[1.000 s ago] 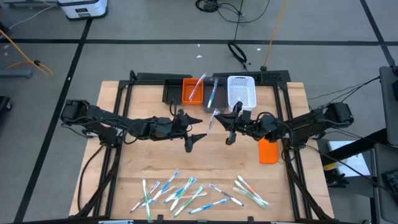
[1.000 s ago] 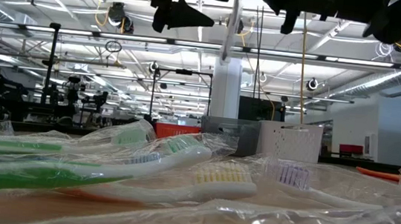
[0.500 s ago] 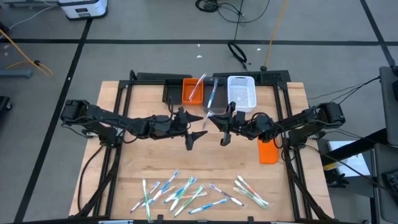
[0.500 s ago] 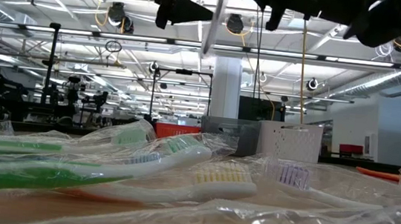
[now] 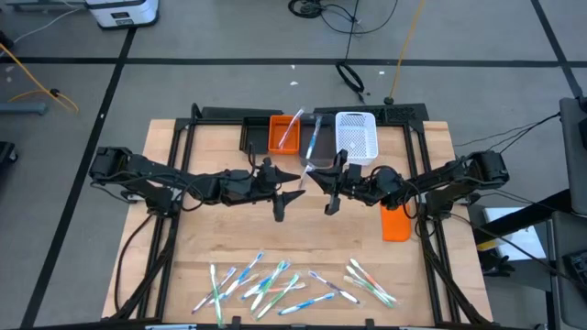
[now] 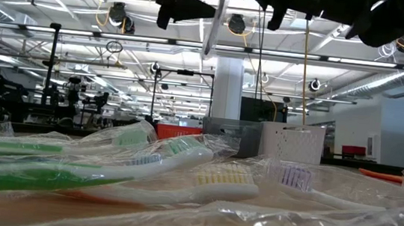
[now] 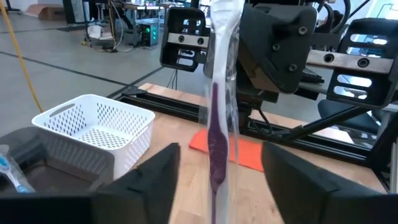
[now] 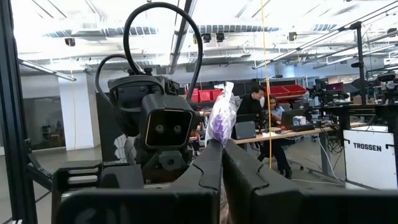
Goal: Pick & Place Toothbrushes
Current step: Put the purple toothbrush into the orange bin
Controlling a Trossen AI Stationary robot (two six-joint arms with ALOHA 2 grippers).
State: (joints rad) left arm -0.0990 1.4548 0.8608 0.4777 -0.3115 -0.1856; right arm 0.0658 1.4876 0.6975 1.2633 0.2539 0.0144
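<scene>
A purple toothbrush in a clear wrapper (image 7: pixel 216 118) hangs upright above the table's middle, also seen in the low view (image 6: pixel 212 27). My right gripper (image 5: pixel 323 181) (image 8: pixel 222 152) is shut on it. My left gripper (image 5: pixel 295 194) (image 7: pixel 217 171) is open and faces the right one; its fingers stand on either side of the toothbrush without touching. Many wrapped toothbrushes (image 5: pixel 275 282) (image 6: pixel 181 167) lie flat along the table's near edge. One toothbrush leans in the orange bin (image 5: pixel 282 134) and a blue one in the grey bin (image 5: pixel 316 147). My right gripper pinches the wrapped toothbrush between its two shut fingers, near the toothbrush's upper end (image 8: pixel 221 121). The fingers come in level from the table's right and lie across it. The toothbrush hangs nearly upright below the fingers, lifted clear of the table.
A white perforated basket (image 5: pixel 356 136) and a black bin (image 5: pixel 254 136) flank the orange and grey bins at the far edge. A flat orange block (image 5: pixel 395 223) lies on the right. Bare wood (image 5: pixel 229 234) lies between the arms and the toothbrush pile. People sit in the room behind.
My right gripper has carried the hanging toothbrush a short way toward the table's left, up to my open left gripper, then stopped. The left gripper has stayed where it was.
</scene>
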